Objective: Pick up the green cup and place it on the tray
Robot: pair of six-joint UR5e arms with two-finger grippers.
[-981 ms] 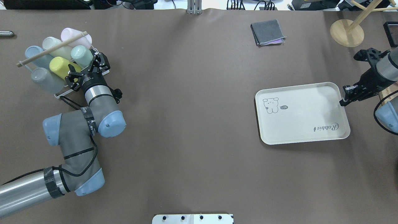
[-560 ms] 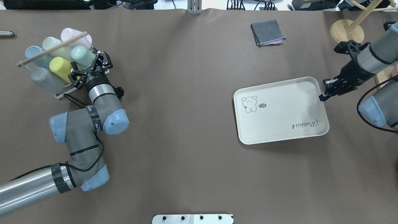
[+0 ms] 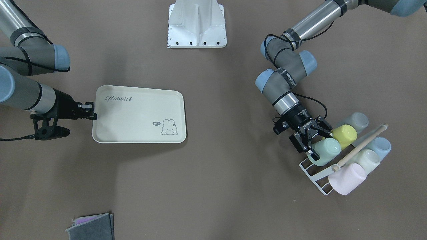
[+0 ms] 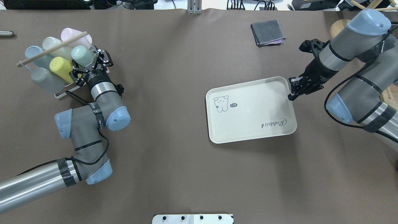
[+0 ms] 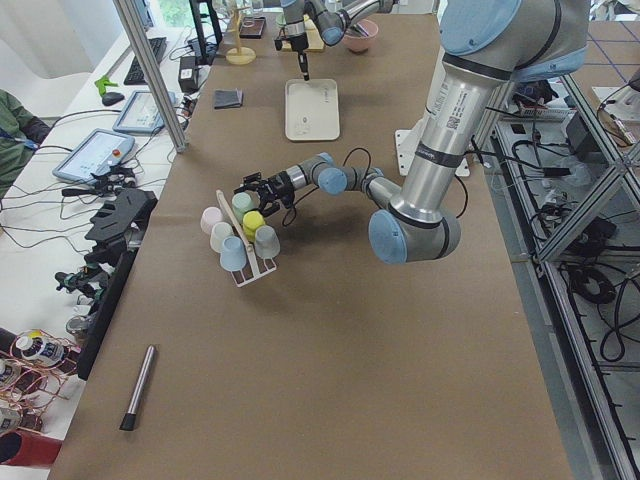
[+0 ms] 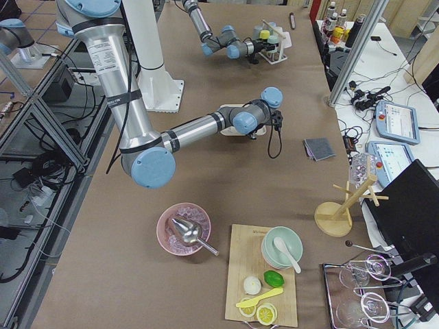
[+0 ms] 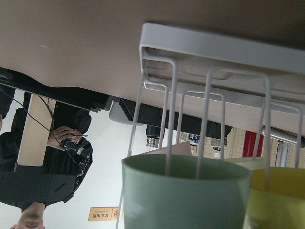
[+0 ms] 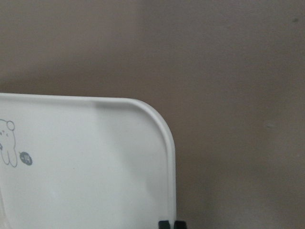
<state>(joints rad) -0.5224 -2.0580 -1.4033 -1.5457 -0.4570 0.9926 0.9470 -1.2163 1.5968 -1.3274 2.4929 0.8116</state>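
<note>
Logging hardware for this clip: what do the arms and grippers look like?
Silver tubes, grey joints with pale-blue caps, black tape bands and a black cable on the left arm and right arm; black two-finger left gripper and right gripper.

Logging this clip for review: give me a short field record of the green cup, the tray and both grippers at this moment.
green cup: tilted on the white wire rack, next to the yellow cup
tray: nothing on it, held at one short edge
left gripper: open, one finger on each side of the green cup
right gripper: shut on the tray's rim
task status: green cup not yet lifted off the rack
</note>
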